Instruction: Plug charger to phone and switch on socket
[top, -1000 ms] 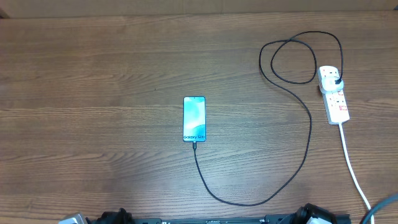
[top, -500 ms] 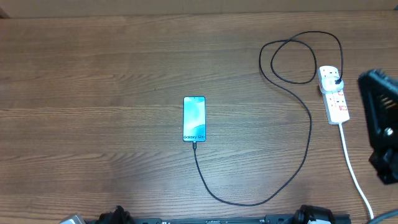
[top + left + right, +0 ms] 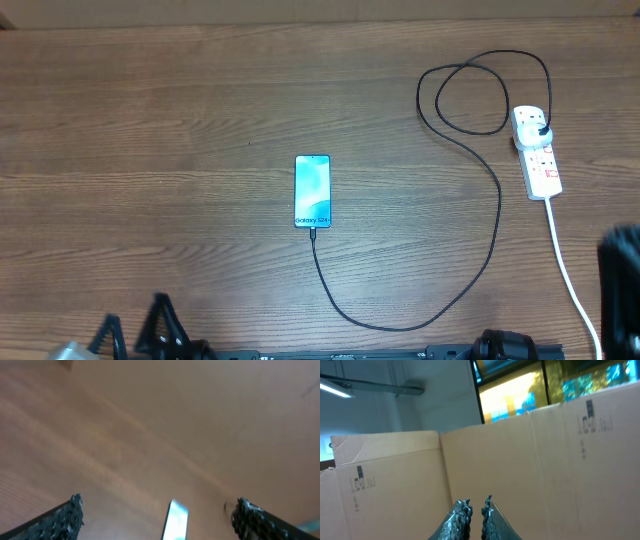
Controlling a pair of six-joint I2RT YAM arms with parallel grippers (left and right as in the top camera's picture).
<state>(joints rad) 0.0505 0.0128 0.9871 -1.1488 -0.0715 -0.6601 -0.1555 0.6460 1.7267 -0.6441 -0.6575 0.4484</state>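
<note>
The phone [image 3: 312, 191] lies face up near the middle of the bench [image 3: 150, 150], screen lit, its long sides running from the far edge to the near edge. The charger [image 3: 499, 215] meets its near short edge and seems to be plugged in there, though the joint is too small to be sure. From there the cable curves toward the right edge, loops near the far right corner and ends in a white plug [image 3: 541, 128] seated in the socket [image 3: 538, 158], which lies close to the right edge; its white cord [image 3: 565, 260] trails to the near right corner. The left tool [image 3: 159, 505] hovers at the near left corner, spread wide and empty. The right tool [image 3: 476, 502], pointed at cardboard boxes [image 3: 520, 460], is all but closed, gripping nothing.
</note>
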